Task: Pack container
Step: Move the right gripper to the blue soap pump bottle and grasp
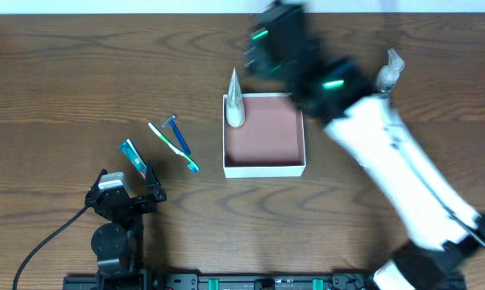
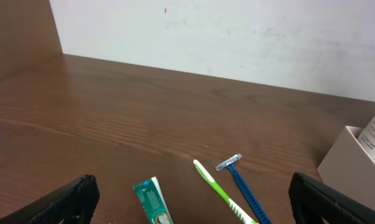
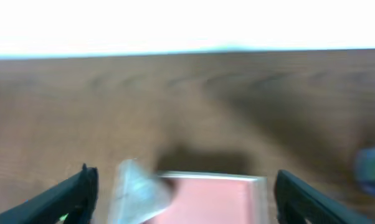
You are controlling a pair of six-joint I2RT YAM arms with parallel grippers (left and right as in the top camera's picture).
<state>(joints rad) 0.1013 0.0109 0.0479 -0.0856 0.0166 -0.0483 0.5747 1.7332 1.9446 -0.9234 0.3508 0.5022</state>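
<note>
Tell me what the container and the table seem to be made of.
The container: likely thin cardboard, matte; thin white walls, square corners, pinkish-brown inside. The table: wood or wood-look laminate, dull sheen; dark brown grain lines throughout.

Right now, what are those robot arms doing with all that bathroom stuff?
They are packing the container. A silvery tube rests against its left side, and the right gripper hangs open above the far edge, holding nothing. The left gripper waits open near a green toothbrush, a blue razor and a small green-and-white carton, all lying on the table outside the container.
</note>
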